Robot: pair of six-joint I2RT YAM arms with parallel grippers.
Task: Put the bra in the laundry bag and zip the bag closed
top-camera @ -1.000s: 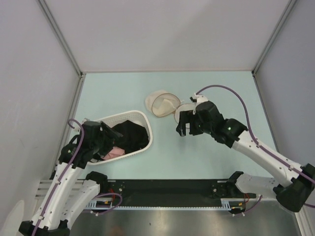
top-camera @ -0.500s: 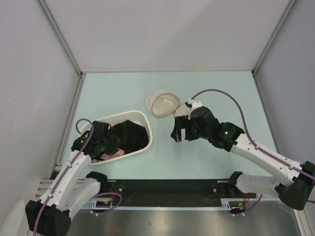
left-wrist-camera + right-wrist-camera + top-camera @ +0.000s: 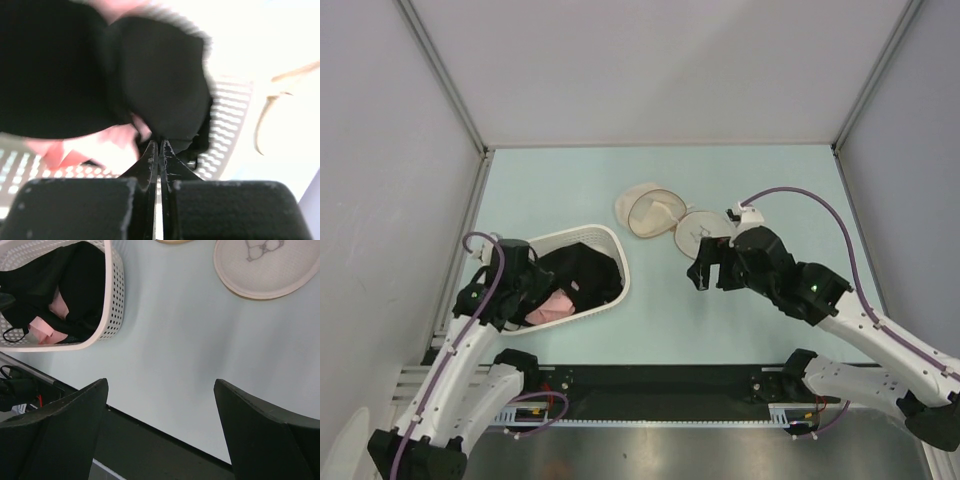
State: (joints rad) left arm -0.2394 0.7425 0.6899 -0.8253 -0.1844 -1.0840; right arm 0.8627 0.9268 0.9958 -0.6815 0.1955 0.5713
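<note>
Bra (image 3: 160, 80) lies in basket (image 3: 625, 268) (beside pink cloth (image 3: 552, 308)), left gripper (image 3: 159, 145) pressed closed at its edge. Right gripper (image 3: 160, 384) hovers wide apart near unzipped bag (image 3: 650, 212).

No words, no numbers, no brand name to read anywhere. One mark only: on the laundry bag (image 3: 265, 270), upper right of the right wrist view, a small dark line-drawn logo (image 3: 264, 247) sits on the cream mesh of the round half. It's a picture, not lettering: two rounded outlines joined in the middle, with thin lines trailing off. In the top view it's a tiny dark speck, too small to make out.
</note>
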